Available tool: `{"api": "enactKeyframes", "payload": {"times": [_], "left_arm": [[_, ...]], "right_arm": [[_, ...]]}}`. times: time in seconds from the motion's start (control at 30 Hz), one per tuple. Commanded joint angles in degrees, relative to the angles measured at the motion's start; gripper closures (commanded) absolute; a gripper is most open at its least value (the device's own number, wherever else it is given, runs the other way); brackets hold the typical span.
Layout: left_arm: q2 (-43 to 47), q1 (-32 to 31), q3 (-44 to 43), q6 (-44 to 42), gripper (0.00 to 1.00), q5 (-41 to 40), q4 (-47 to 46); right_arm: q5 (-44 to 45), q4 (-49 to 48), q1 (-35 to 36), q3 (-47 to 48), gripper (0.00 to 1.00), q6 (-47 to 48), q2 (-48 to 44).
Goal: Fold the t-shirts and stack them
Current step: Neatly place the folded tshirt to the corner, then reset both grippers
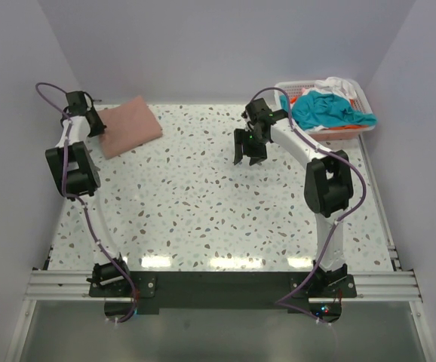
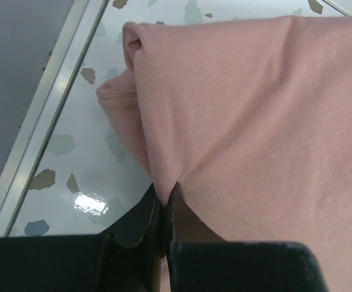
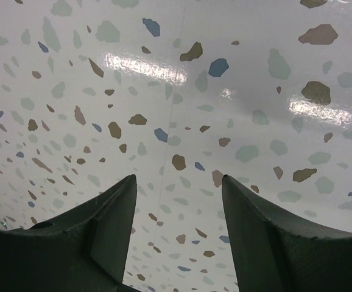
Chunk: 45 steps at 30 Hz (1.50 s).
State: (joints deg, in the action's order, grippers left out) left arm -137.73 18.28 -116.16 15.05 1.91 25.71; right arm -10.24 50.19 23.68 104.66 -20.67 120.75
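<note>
Left arm's base point(image 1: 111, 275) and right arm's base point(image 1: 327, 280) sat bolted on the near rail point(image 1: 59, 283), both arms reaching out over the speckled table point(image 1: 203, 211). Left gripper point(image 1: 96, 127) was at the far-left corner of the table, jaws clamped together on the left edge of the salmon-pink t-shirt point(image 1: 131, 125). From the left wrist view, the gripper point(image 2: 164, 201) had a pinch of cloth between its tips, and the pink t-shirt point(image 2: 255, 121) puckered into creases that ran to that pinch, with the rest spreading away to the right and ahead of the fingers. Pink shirt lay folded into a rough rectangle, skewed to the table edges, flat on the surface. It was a fine knit, with a stitched hem peeking out from under the fold at its left side. Right gripper point(image 1: 248, 157) hung over the middle-far part of the table, well apart from the pink shirt. In its wrist view, the right gripper point(image 3: 176, 182) had its jaws spread with only bare tabletop between them, gripping nothing. Far-right corner: white basket point(image 1: 285, 86) held a loose heap, the teal t-shirt point(image 1: 327, 111) crumpled on top, the white t-shirt point(image 1: 344, 84) behind it and the orange t-shirt point(image 1: 340, 130) showing along the near edge.
</note>
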Motion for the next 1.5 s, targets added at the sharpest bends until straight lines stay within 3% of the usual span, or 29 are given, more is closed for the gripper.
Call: {"api": "enactKeyframes", "payload": {"times": [0.0, 0.57, 0.6, 0.63, 0.73, 0.8, 0.83, 0.97, 1.2, 1.47], "left_arm": [[1.2, 2.1, -2.3, -2.6, 1.00, -0.9, -0.1], [7.1, 2.5, 4.5, -2.3, 1.00, -11.9, -3.2], [7.3, 2.6, 4.4, -2.3, 0.95, -12.9, -3.0], [7.7, 2.6, 4.4, -2.3, 0.73, -13.2, -3.0], [9.8, 2.6, 5.6, -2.3, 0.39, -14.7, -4.1], [12.1, 2.6, 7.3, -2.5, 0.29, -15.1, -5.4], [13.0, 2.5, 8.7, -2.7, 0.13, -15.2, -5.9], [17.6, 2.5, 12.6, -3.4, 0.00, -15.7, -8.0], [31.2, -0.3, 26.2, -4.9, 0.00, -16.1, -13.7], [44.9, -12.0, 42.3, -1.6, 0.00, -14.8, -15.0]], "right_arm": [[-1.5, 1.0, 0.0, 1.2, 0.39, 1.0, -0.6], [-1.4, -0.5, 0.0, -2.4, 0.39, 0.8, -3.5], [-1.4, -0.6, 0.0, -2.5, 0.39, 0.7, -3.7], [-1.4, -0.9, 0.0, -2.8, 0.39, 0.7, -3.9], [-1.6, -1.9, -0.1, -3.7, 0.38, 0.7, -4.9], [-1.5, -2.9, 0.0, -4.5, 0.38, 0.7, -5.9], [-1.3, -3.4, 0.0, -4.7, 0.38, 0.6, -6.2], [-0.6, -4.6, 0.0, -6.0, 0.37, 0.3, -7.5], [1.6, -8.1, 0.0, -10.1, 0.37, -0.7, -11.1], [4.9, -13.3, 0.0, -15.8, 0.37, -1.3, -16.1]]}}
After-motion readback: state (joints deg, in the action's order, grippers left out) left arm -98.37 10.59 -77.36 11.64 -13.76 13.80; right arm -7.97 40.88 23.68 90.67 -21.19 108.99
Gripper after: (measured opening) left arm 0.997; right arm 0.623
